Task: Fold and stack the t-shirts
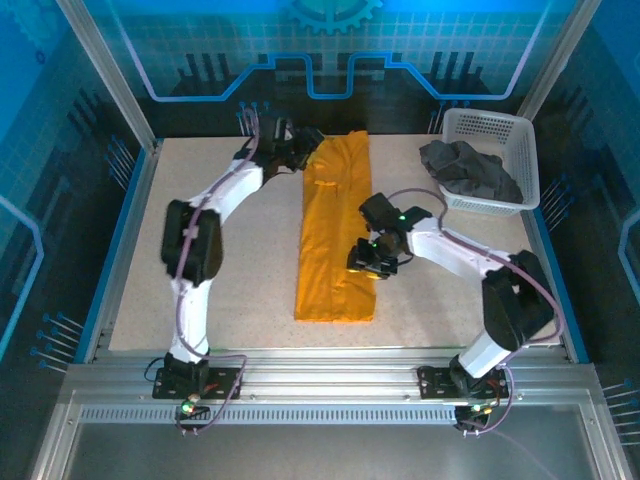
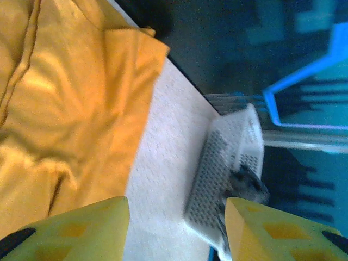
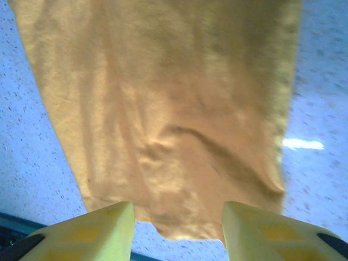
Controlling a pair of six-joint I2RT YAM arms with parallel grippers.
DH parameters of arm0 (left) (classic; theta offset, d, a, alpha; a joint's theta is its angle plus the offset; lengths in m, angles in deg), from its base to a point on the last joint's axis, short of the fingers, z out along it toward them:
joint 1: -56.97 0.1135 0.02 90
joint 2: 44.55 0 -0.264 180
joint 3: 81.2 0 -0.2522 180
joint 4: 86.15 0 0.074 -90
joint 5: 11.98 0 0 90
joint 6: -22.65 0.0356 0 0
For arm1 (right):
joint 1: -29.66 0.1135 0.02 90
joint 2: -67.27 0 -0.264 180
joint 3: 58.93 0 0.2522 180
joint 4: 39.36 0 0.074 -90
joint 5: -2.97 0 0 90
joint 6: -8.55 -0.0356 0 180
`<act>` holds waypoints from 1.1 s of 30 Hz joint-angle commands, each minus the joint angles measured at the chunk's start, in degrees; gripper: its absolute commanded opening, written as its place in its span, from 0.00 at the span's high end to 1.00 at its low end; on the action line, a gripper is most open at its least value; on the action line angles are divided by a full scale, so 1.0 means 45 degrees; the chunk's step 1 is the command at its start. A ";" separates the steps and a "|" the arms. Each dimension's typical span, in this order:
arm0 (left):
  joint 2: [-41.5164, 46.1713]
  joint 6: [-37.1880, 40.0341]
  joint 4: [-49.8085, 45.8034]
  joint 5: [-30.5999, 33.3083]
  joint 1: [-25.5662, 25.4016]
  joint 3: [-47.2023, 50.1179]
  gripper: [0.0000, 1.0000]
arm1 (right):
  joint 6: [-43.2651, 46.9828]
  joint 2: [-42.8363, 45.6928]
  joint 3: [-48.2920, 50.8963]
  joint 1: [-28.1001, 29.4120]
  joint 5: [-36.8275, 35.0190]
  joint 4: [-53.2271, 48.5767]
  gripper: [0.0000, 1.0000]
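The orange-yellow t-shirt (image 1: 335, 230) lies folded into a long narrow strip down the middle of the table. The dark grey t-shirt (image 1: 468, 168) sits crumpled in the white basket (image 1: 520, 130) at the back right. My left gripper (image 1: 305, 148) hovers at the strip's far left corner; in the left wrist view it (image 2: 176, 211) is open with nothing between its fingers, the orange t-shirt (image 2: 70, 109) to its left. My right gripper (image 1: 368, 265) is at the strip's right edge; in the right wrist view it (image 3: 178, 213) stands open just above the orange fabric (image 3: 163, 98).
The basket (image 2: 223, 163) with grey cloth (image 2: 247, 185) in it shows beyond the left fingers. The speckled tabletop (image 1: 240, 290) lies bare on both sides of the strip. Metal frame posts and blue walls ring the table.
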 commanded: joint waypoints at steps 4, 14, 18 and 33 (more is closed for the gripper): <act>0.4060 0.1286 -0.2039 -0.1591 -0.0097 0.6901 0.51 | 0.0947 0.0955 0.2436 -0.0099 0.2028 -0.0742 0.50; 0.8098 0.1666 -0.4563 -0.3129 -0.1487 1.3055 0.55 | 0.0445 -0.0128 0.3346 0.0255 0.2538 0.0728 0.56; 0.7770 0.1052 -0.4219 -0.3110 -0.2500 1.3237 0.55 | 0.0240 -0.0625 0.3508 0.0423 0.2425 0.0724 0.60; 0.6308 0.1136 -0.4211 -0.2411 -0.3679 1.2778 0.56 | -0.0290 -0.0175 0.4260 0.0656 0.1870 0.1432 0.87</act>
